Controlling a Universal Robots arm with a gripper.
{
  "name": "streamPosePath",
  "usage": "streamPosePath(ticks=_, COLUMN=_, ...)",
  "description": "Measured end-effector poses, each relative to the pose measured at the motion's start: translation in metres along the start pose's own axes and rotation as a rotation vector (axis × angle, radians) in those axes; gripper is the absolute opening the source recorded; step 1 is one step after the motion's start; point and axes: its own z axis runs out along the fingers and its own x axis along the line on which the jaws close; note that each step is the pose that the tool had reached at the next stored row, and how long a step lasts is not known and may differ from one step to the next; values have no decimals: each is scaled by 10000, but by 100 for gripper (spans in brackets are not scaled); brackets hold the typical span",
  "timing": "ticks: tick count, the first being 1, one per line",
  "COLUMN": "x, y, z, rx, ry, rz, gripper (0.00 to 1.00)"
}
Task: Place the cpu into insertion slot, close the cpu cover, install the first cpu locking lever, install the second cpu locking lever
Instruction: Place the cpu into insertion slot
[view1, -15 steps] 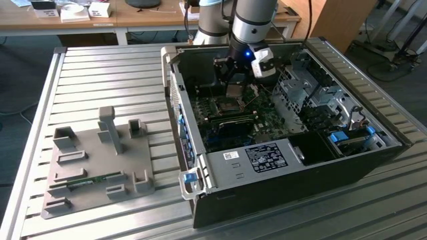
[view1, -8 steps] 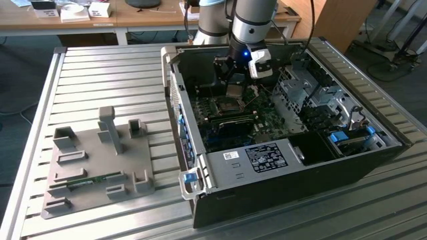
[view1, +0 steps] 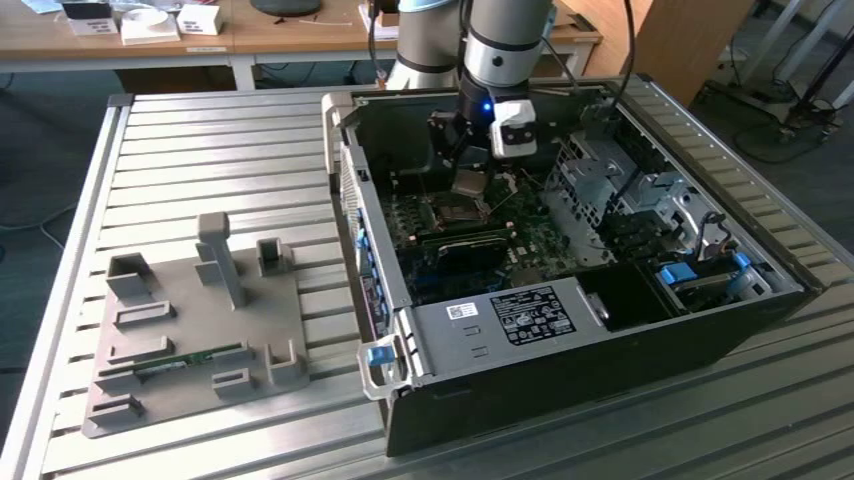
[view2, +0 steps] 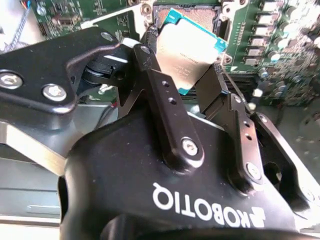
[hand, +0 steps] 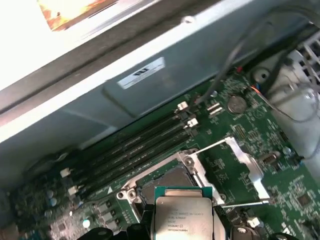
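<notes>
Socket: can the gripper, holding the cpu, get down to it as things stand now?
Probably yes. The gripper holds the cpu above the socket, the cover is swung open to one side, and nothing seems to lie over the opening in the first wrist view.

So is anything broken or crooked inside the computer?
Nothing looks broken. The small square silver-topped cpu sits tilted in the black gripper, above the open socket, not yet in it. The silvery hinged cpu cover stands swung open beside it.
</notes>
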Motion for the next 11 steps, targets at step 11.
streamPosePath(ticks=11, x=0, y=0, z=5, rx=19, ry=-186, rz=1980, gripper=54)
